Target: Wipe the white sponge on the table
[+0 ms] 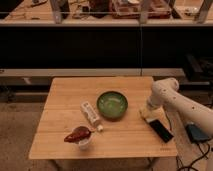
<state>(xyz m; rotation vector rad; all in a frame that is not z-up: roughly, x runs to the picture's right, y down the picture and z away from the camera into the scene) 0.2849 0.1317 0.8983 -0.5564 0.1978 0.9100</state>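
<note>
Though half-hidden, white sponge (144, 114) under end effector (148, 107)

Speckled floor (20, 122), dark wall (95, 47), cluttered shelf (30, 22) above.

Arm (175, 99) bent; hand (145, 111) low at right, closed.

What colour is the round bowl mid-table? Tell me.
Green: the round bowl, camera view; the robot's pincer sits right of it, at the flat white sponge.
</note>
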